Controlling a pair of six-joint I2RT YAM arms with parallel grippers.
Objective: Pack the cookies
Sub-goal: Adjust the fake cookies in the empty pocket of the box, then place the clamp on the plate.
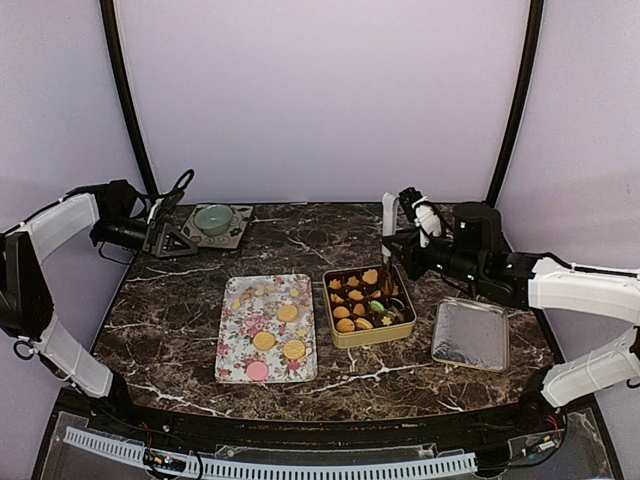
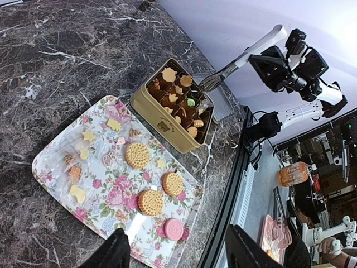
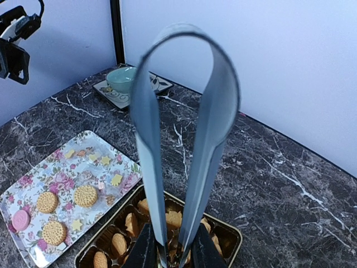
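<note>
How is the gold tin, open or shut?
Open. No lid covers the tin, and cookies show inside it.

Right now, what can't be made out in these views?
- Tips of the tongs: right wrist view, hidden by the right gripper and the bottom edge; top view too small to show whether they pinch any cookies.
- Parts behind the fingertips of the left gripper: left wrist view, cut off at the bottom edge.
</note>
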